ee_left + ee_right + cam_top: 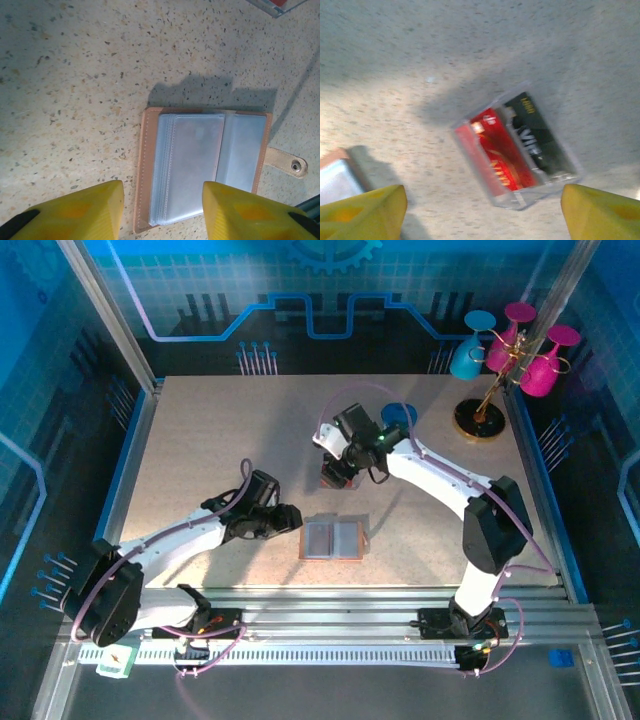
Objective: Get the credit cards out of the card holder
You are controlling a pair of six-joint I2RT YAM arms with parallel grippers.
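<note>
On the left of the speckled desk (200, 440), the left fingers (290, 518) stand partly open, just beside the left edge of the card holder (330, 540). From the left wrist, the 2 yellow tips sit either side of the holder's near left corner; whether they touch it I cannot tell, and they grip nothing. The card holder lies open and flat near the desk's front middle, pale grey-blue sleeves up, tan rim around them, its snap tab (287, 162) sticking out to one side. Just beyond it sits a clear plastic box (520, 197) with 2 credit cards lying inside, side by side: a red card (495, 150) and a dark card (537, 135). The right fingers (337, 468) hang over that box, spread wide, with nothing held. At the far right corner a stand (480, 420) carries a blue cup (468, 352) and 2 pink cups (545, 365).
</note>
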